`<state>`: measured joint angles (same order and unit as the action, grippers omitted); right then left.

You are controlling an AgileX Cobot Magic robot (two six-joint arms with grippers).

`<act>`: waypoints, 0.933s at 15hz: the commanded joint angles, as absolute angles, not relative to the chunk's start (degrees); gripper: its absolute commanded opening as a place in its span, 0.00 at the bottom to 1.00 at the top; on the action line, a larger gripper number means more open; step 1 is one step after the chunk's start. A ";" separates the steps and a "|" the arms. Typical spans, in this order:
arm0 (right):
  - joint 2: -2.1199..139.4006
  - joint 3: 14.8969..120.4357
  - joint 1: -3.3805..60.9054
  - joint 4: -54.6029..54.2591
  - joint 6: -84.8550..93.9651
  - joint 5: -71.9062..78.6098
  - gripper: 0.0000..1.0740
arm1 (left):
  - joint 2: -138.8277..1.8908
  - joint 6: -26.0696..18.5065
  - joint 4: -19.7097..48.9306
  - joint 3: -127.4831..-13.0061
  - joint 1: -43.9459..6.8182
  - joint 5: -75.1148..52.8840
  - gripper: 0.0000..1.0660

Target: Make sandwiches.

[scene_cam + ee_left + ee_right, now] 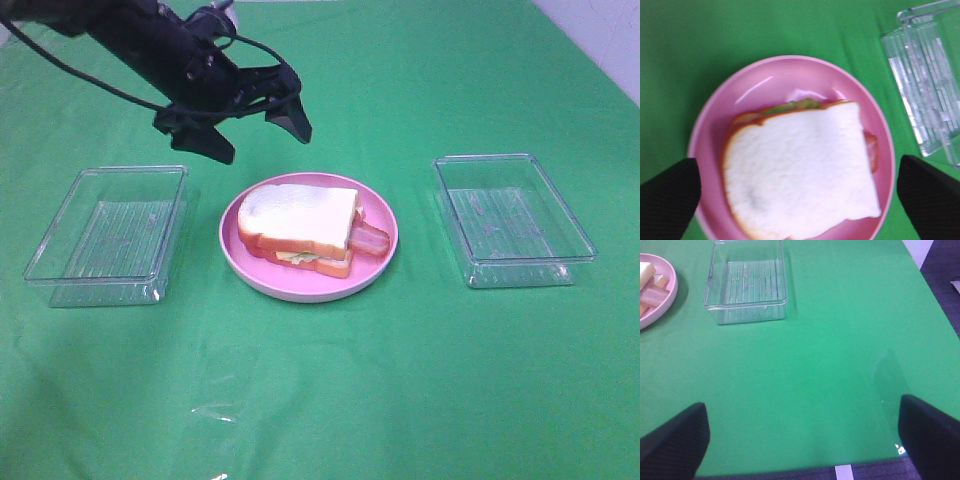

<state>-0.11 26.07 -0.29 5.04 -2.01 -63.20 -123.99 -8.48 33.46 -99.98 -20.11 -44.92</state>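
Note:
A sandwich (pixel 300 228) lies on the round pink plate (pixel 300 292) at mid-table: white bread on top, with lettuce, cheese and a strip of bacon poking out at its sides. My left gripper (pixel 258 140) hovers open above and just behind the plate, holding nothing. In the left wrist view the sandwich (pixel 800 170) fills the plate (pixel 770 80) below the wide-spread left gripper (pixel 799 200). My right gripper (pixel 800 440) stands open and empty over bare green cloth near the table's edge. The sandwich's edge (pixel 650 287) shows at the corner of that view.
An empty clear plastic tray (pixel 110 225) stands left of the plate and another (pixel 512 220) to its right. The right one also appears as the tray (pixel 925 80) and the tray (pixel 747 282). Green cloth (pixel 330 400) covers the table.

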 commanded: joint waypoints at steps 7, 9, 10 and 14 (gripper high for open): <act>-1.89 25.84 -0.69 4.81 -1.49 -62.85 0.92 | -112.01 1.89 2.29 -103.25 -20.11 -75.63 0.95; -1.89 25.84 -0.69 4.87 -1.49 -62.85 0.92 | -104.68 3.21 1.89 -96.49 -20.11 -75.63 0.95; -1.89 25.84 -0.69 4.87 -1.49 -62.85 0.92 | -101.07 3.32 0.00 -91.85 -20.11 -75.57 0.95; -1.89 25.84 -0.69 4.87 -1.49 -62.85 0.92 | -80.56 9.40 -2.41 -66.12 -11.63 -67.67 0.95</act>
